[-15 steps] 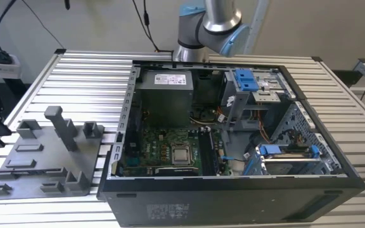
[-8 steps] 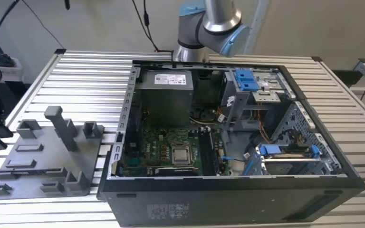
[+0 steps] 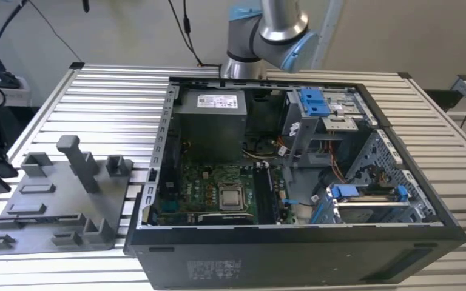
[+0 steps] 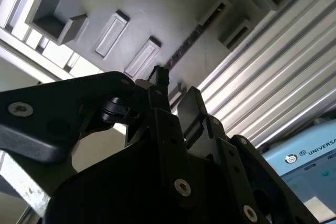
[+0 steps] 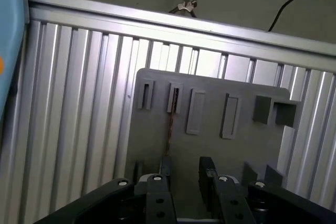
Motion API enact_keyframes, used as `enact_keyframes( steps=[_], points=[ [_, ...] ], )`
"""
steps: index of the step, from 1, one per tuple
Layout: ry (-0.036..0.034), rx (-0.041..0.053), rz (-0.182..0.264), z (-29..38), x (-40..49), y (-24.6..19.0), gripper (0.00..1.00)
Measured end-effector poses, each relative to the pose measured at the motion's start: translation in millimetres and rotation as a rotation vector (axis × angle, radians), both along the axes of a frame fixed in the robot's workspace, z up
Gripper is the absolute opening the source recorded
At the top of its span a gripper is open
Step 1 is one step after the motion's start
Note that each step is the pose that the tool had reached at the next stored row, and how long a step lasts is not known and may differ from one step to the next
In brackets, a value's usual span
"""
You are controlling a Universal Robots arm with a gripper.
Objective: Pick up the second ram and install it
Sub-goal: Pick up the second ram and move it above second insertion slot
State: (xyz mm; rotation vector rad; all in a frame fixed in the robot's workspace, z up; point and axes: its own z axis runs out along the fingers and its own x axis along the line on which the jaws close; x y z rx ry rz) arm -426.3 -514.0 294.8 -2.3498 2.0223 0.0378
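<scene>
From my desk, the biggest thing I see is the slatted aluminium table [image 3: 111, 91]. On it, the open computer case [image 3: 298, 254] lies on its side and fills the exterior view from centre out to four o'clock. Its green motherboard [image 3: 216, 188] faces up inside. The arm [image 3: 269, 30] has its base at twelve o'clock, behind the case.

The grey tray [image 3: 47, 212] with its upright posts sits on the table at the case's nine o'clock, just beside the case wall.

In both wrist views the gripper [image 5: 186, 174] [image 4: 176, 90] hangs above that tray [image 5: 247, 145]. Its two fingers are partly open, bare grey tray shows in the gap between them, and nothing is clamped.

The second ram [image 5: 170, 124] [image 4: 191, 38] is in the tray. It is a thin dark strip standing on edge, and its far end sits in one of the raised slots. In the first wrist view its near end runs up to one finger [image 5: 165, 167] rather than to the middle of the gap. I cannot tell whether the strip and that finger touch.
</scene>
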Motion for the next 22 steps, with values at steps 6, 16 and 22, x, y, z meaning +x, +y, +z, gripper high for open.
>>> enact_keyframes(
  steps=[6, 16, 22],
  points=[
    [-0.0001, 0.0, 0.008, -3.7, 0.0, 0.0, 0.36],
    [0.0041, 0.0001, 0.018, -13.1, 1.7, -0.1, 0.36],
    [0.0114, 0.0001, 0.018, -20.1, 2.3, -0.4, 0.36]
  ],
)
